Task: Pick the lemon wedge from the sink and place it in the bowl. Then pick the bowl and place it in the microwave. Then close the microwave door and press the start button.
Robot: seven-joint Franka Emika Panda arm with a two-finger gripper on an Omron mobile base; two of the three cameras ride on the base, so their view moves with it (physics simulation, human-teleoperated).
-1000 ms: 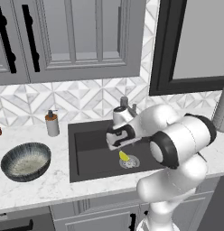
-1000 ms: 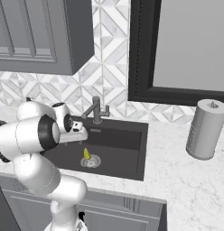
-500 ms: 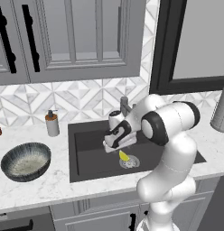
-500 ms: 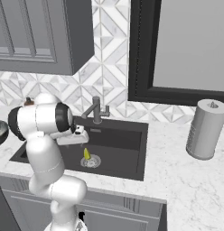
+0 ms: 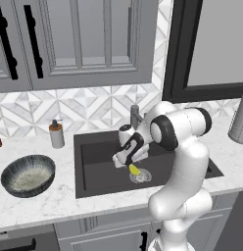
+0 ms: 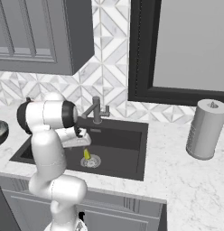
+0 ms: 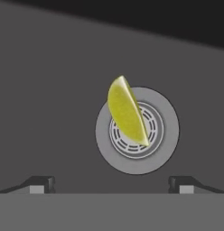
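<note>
Below my spread fingertips (image 7: 42, 184) the sink (image 5: 96, 162) floor lies bare and dark; the lemon wedge (image 7: 126, 111) on the drain (image 7: 137, 131) is the sole object there, with free room on both its sides. The faucet (image 5: 135, 116) rises at the back rim behind my hand. On the counter, the bowl (image 5: 27, 174) and soap dispenser (image 5: 56, 134) stand well apart to the left.

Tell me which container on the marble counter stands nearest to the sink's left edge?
The small soap dispenser bottle, cream with a dark pump top, upright by the backsplash. The wide blue-grey streaked bowl sits farther left; the grey cylindrical canister is right of the dark sink.
</note>
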